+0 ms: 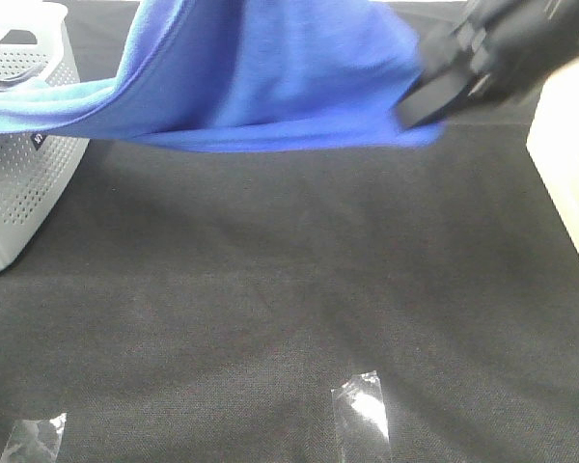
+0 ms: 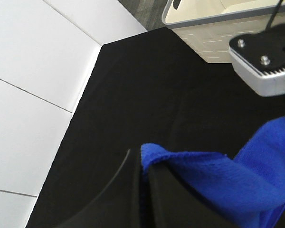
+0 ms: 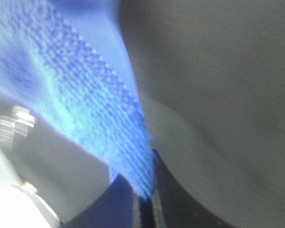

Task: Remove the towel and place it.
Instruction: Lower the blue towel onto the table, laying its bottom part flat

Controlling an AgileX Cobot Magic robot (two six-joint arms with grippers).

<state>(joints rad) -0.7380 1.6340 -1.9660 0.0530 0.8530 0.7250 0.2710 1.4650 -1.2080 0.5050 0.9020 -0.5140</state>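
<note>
A royal-blue microfibre towel (image 1: 270, 87) hangs stretched across the far side of the black-covered counter (image 1: 270, 289), slung between the robot's two arms and clear of the counter along its sagging lower edge. At far right, the black right gripper (image 1: 429, 96) is clamped on one end of the cloth. Its wrist camera, blurred and very close, shows the jaws closed together with blue weave pinched between them. The left gripper (image 2: 145, 164) cannot be seen from the high camera, where part of the towel rises out of the top of the frame. Its own wrist view shows dark jaws pressed together on a hemmed edge of the towel, with the rest of the cloth bunching away to one side above the counter.

The towel's left end trails over the rim of a grey perforated plastic basket (image 1: 19, 183) standing at the counter's far left, and runs on past the frame's left edge. A cream container (image 1: 569, 164) stands at the far right, just beyond the right gripper. Two strips of clear tape (image 1: 362, 410) lie on the near part of the counter, one near the middle and the other at the near left corner (image 1: 34, 439), both well apart from the cloth.
</note>
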